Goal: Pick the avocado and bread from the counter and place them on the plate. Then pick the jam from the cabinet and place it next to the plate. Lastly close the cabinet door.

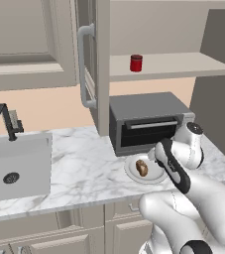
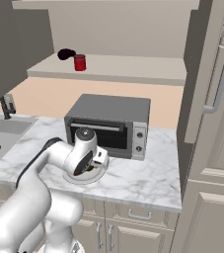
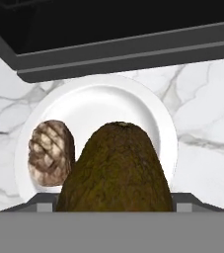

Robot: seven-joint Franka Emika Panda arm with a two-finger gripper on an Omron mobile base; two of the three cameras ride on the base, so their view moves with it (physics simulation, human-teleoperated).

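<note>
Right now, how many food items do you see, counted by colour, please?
Brown: 1, the bread on the plate
Dark olive-green: 1, the avocado at the gripper
Red: 1, the jam on the cabinet shelf
Dark purple: 1, the eggplant on the cabinet shelf
Total: 4

A round white rimmed plate (image 3: 153, 106) sits mid-frame in the hand view, on the grey-veined white marble counter (image 1: 84, 163), just before the grey box-shaped toaster oven (image 1: 143, 119). The oval brown bread (image 3: 50, 152) lies on its left part; the dark olive avocado (image 3: 116, 170) fills the lower centre. The small red jam jar (image 1: 136, 63) stands on the beige cabinet shelf (image 1: 183, 64), upper centre of the left base view.
</note>
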